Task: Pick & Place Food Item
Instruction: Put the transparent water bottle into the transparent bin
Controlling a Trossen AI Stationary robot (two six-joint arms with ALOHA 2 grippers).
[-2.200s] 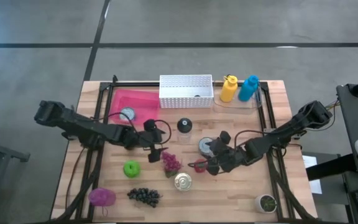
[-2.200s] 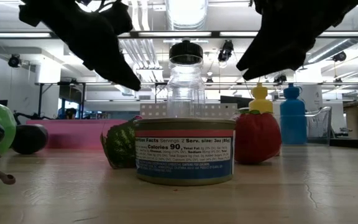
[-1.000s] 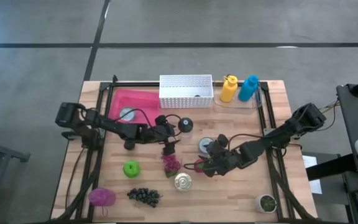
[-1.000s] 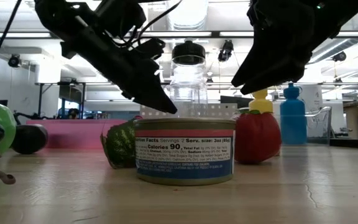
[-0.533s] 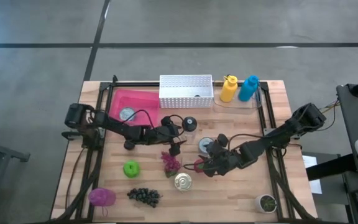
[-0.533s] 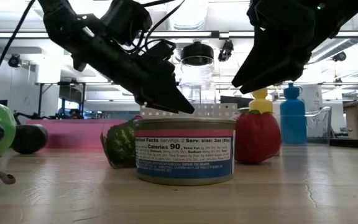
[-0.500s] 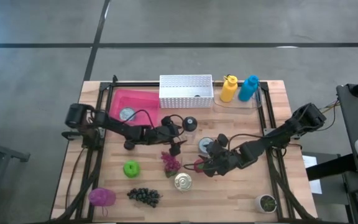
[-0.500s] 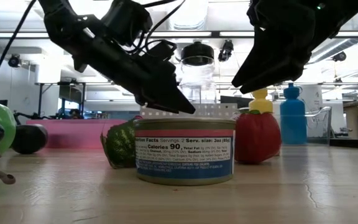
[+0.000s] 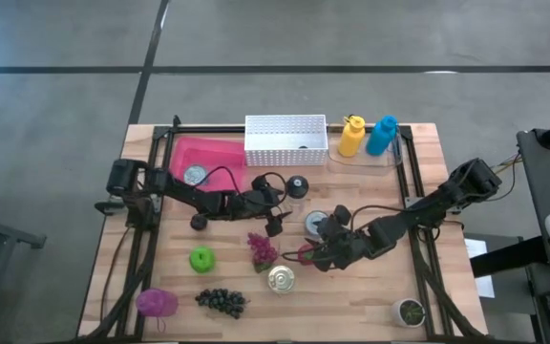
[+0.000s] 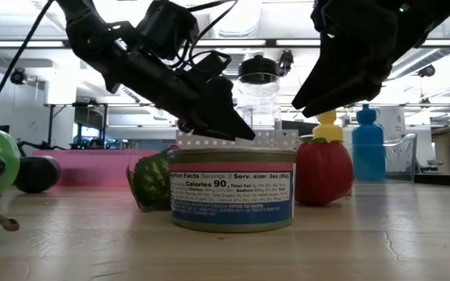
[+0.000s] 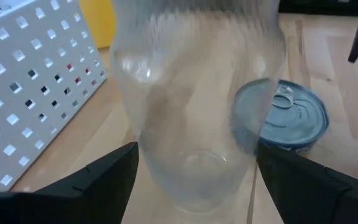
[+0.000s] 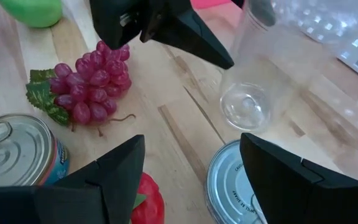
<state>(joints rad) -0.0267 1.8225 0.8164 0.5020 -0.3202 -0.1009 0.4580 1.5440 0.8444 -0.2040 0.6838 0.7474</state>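
The left hand reaches across the middle of the worktop, its fingers spread to either side of a clear jar with a black lid; the jar stands between the fingertips, but whether they touch it cannot be told. A white perforated basket stands just behind the jar, with a pink tray beside it. The right hand hovers with fingers apart over a red pepper and a tin near the worktop's centre, holding nothing. Red grapes lie between the two hands, near a second tin. A green apple, dark grapes and a purple item lie toward the front left. A yellow bottle and a blue bottle stand at the back right.
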